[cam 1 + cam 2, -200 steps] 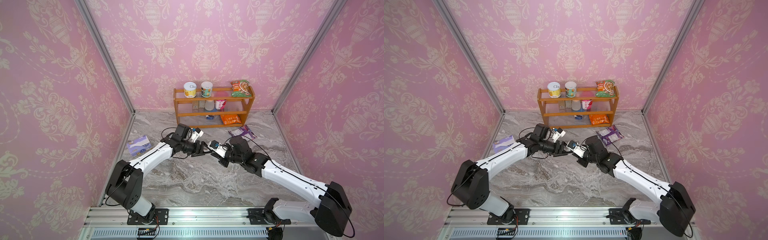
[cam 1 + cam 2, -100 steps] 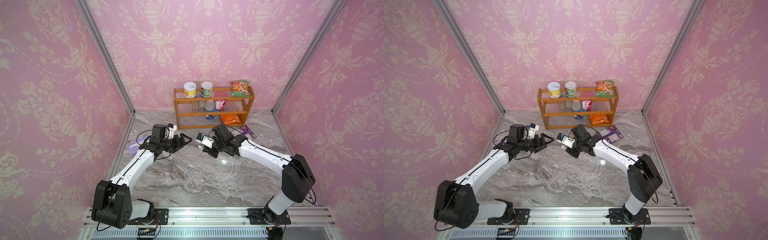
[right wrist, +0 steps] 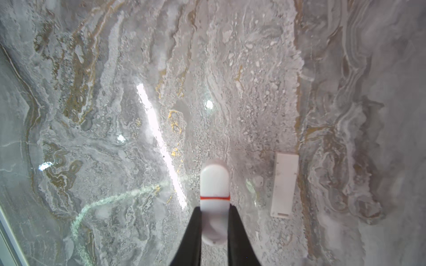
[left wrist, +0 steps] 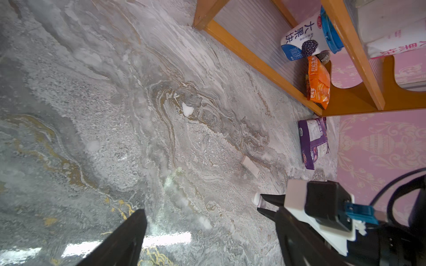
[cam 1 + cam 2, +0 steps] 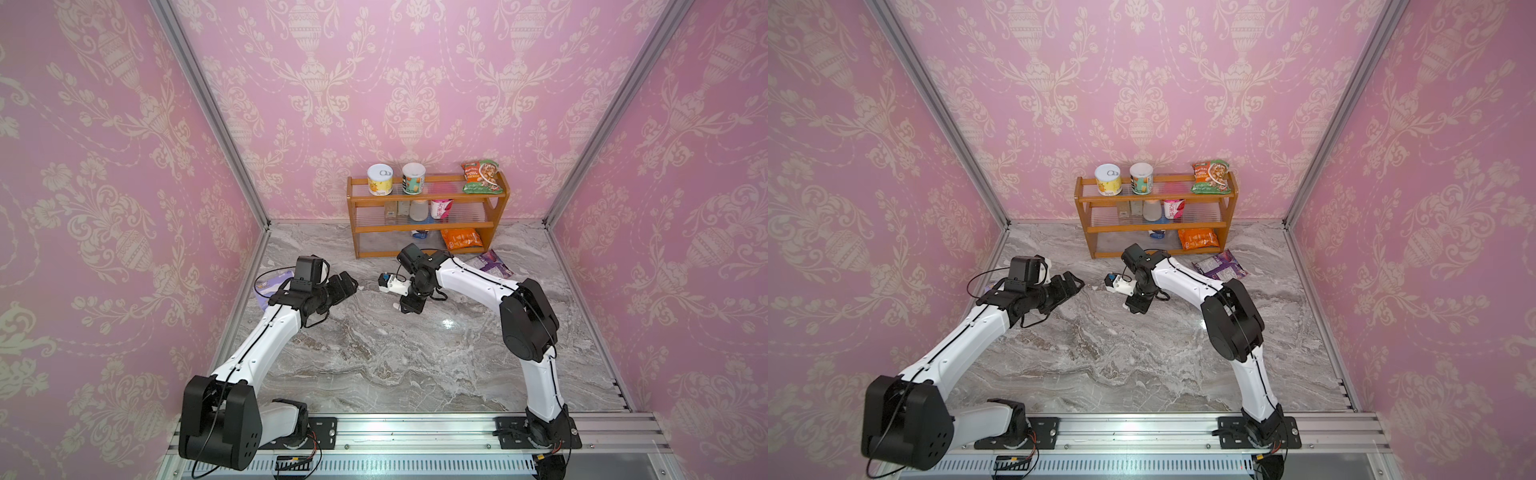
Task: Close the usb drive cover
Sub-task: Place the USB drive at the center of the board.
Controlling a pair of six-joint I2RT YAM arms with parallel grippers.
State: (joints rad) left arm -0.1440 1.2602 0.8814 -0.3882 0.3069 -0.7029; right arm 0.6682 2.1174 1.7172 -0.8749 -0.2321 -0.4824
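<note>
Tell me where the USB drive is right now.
In the right wrist view the USB drive is pinched in the right tool, over the marble table, with a flat white bar lying beside it.

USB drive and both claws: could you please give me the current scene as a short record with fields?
USB drive: white, red ring around it, rounded end showing; looks capped, but not certain
Right claw: shut on the USB drive, over the table
Left claw: open, empty, apart from the drive
Loose item: white rectangular piece, lying flat on the table beside the drive, not touching it
</note>
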